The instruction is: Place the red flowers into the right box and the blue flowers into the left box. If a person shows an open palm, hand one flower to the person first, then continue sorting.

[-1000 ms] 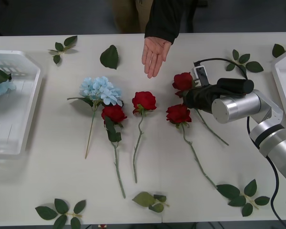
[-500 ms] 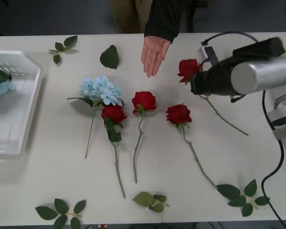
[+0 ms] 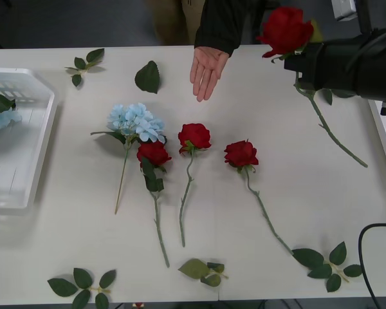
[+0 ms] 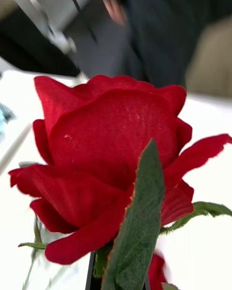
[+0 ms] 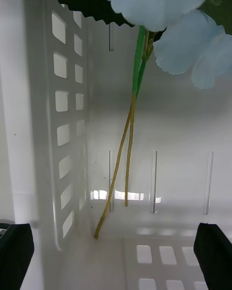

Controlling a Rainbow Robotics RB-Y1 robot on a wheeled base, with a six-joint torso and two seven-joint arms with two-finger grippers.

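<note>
Red rose (image 3: 285, 29): light, soft head, springy stem; right tool (image 3: 307, 63) clamps stem under head. Left tool: wide, over left box (image 5: 67, 140).

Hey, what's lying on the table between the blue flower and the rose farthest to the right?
In the front view, two red roses lie between the blue flower and the rightmost tabletop rose.
</note>
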